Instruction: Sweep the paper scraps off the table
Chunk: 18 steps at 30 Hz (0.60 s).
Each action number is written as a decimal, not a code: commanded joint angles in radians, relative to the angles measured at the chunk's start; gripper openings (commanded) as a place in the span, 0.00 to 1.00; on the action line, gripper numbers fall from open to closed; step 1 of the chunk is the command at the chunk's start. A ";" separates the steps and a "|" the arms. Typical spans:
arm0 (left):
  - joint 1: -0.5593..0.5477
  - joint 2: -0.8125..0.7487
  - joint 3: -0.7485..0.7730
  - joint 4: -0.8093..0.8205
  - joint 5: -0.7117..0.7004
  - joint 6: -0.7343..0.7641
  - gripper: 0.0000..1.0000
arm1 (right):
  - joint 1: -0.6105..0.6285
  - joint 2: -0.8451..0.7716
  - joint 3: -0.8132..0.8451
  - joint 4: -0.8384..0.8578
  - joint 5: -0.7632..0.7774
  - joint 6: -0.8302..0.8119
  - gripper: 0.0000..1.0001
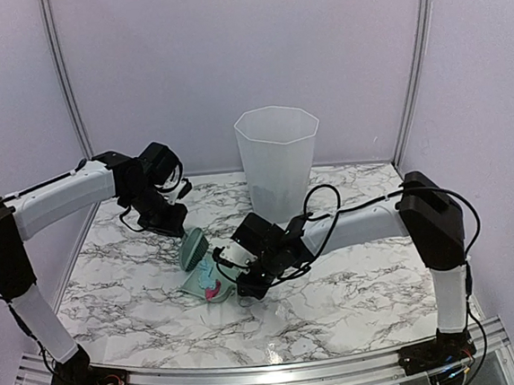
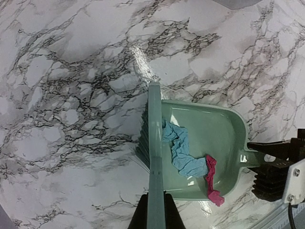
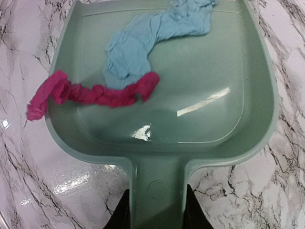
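Left pincer (image 2: pixel 155 217) grips the brush (image 2: pixel 153 143), right pincer (image 3: pixel 157 212) the dustpan (image 3: pixel 214 71) by its handle, paper scraps (image 3: pixel 136 50) lying inside.

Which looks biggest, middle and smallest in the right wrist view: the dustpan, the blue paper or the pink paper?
1. Dustpan: fills most of the view.
2. Blue paper: a wide crumpled strip inside the pan.
3. Pink paper: a thinner strip, one end over the pan's rim.

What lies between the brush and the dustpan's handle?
A light blue paper scrap and a pink scrap, in the dustpan; the left wrist view shows it.
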 commanded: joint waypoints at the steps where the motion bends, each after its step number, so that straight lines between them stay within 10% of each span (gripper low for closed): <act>1: -0.017 -0.060 -0.048 -0.053 0.129 -0.039 0.00 | -0.019 -0.018 -0.018 -0.031 -0.019 0.014 0.00; 18: -0.018 -0.196 0.023 -0.052 -0.071 -0.123 0.00 | -0.027 -0.050 -0.053 0.035 -0.056 -0.012 0.00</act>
